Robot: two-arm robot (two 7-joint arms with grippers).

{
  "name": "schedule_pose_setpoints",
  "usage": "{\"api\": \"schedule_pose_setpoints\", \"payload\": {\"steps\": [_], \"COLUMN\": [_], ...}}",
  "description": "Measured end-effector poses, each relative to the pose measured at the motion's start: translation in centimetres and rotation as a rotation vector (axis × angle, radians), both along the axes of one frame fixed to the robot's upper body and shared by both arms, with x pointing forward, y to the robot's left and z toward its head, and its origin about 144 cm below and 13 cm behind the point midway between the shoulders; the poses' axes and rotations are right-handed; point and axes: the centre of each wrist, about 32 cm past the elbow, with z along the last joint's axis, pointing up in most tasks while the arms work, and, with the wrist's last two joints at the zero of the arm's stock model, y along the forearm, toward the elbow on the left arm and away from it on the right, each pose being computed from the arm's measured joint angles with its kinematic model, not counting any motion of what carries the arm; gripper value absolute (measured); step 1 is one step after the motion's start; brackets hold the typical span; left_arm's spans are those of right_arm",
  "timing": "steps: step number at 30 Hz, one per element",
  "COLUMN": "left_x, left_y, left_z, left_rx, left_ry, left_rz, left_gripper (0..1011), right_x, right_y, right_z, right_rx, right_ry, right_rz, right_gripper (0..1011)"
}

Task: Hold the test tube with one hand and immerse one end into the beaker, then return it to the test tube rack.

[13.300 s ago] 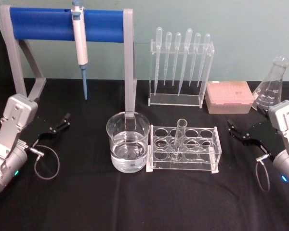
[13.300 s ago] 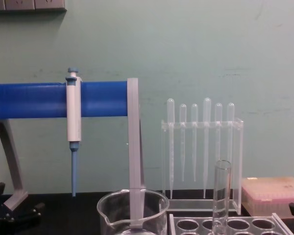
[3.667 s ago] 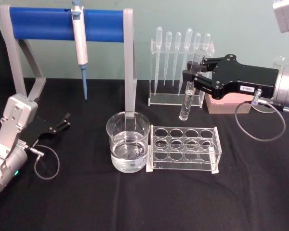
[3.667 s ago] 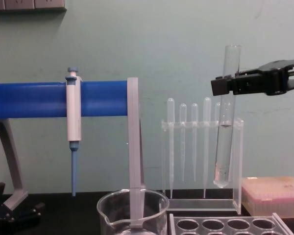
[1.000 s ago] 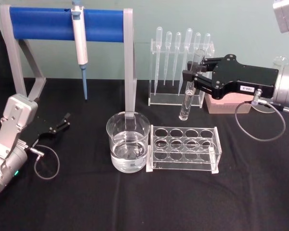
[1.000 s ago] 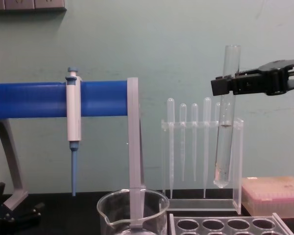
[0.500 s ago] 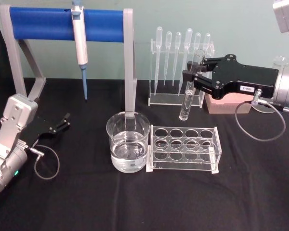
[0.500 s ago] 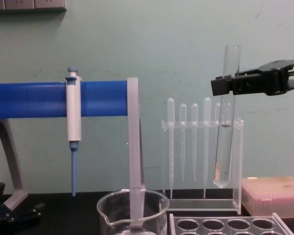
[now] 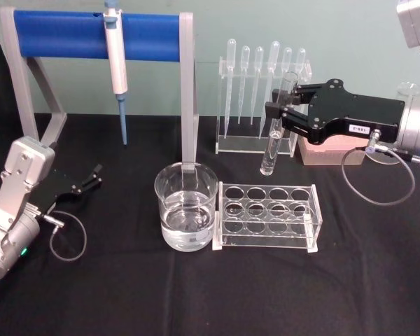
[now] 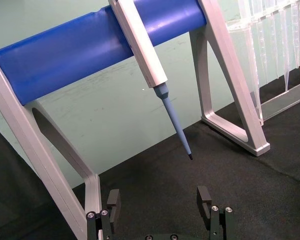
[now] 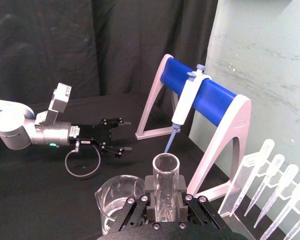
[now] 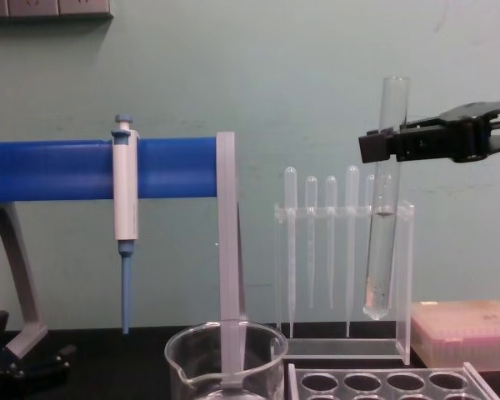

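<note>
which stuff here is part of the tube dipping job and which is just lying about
Job: test tube, held by the right gripper; beaker; test tube rack.
Lying about: pipettor on blue stand; pipettes; pink box; left gripper, parked at the left.

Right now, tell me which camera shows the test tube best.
The chest view: it shows the test tube side-on, full length from rim to round bottom, gripped near its top by the right gripper. The head view foreshortens it from above. The right wrist view looks down into its open rim.
</note>
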Motion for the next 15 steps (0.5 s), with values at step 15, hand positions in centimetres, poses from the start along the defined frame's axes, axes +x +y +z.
{"api": "schedule_pose_setpoints", "payload": {"steps": [15], "left_x": [0.00], "left_y": [0.00], "left_z": [0.00], "left_rx": [0.000], "left_ry": [0.000], "left_rz": [0.000], "left_gripper": [1000], "right_x": [0.00], "right_y": [0.00], "right_z": [0.00], "right_rx": [0.000], "right_ry": [0.000], "right_rz": [0.000], "right_gripper": [234]}}
